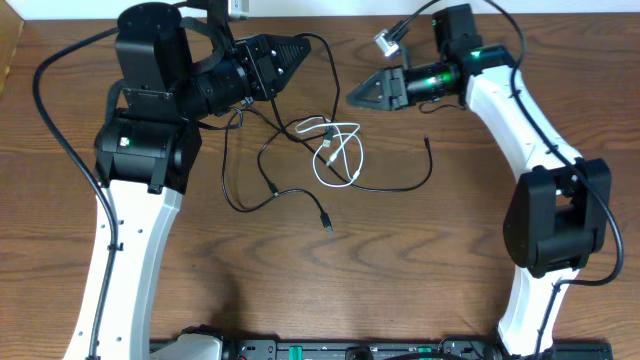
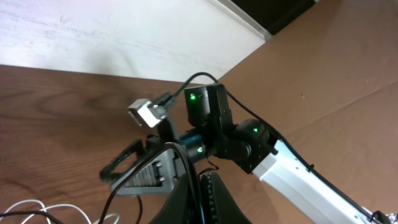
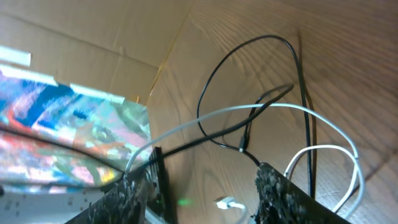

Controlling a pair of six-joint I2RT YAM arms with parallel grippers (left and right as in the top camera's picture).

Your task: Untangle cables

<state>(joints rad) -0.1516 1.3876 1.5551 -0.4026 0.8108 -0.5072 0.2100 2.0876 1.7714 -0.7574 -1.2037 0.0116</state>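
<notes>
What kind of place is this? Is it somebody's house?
Probably a robot lab or workshop, not a home: two white robot arms stand at a wooden table, thin tangled cables lie between them, and plain cardboard stands behind.

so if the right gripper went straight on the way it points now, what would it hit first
Probably the white cable crossing ahead of the right gripper's open jaws; depth is unclear.

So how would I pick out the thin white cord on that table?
On the brown wooden table, look at the tangle in the middle. Among the thin black cords lies one loosely looped white cord, the only pale one there.
</notes>
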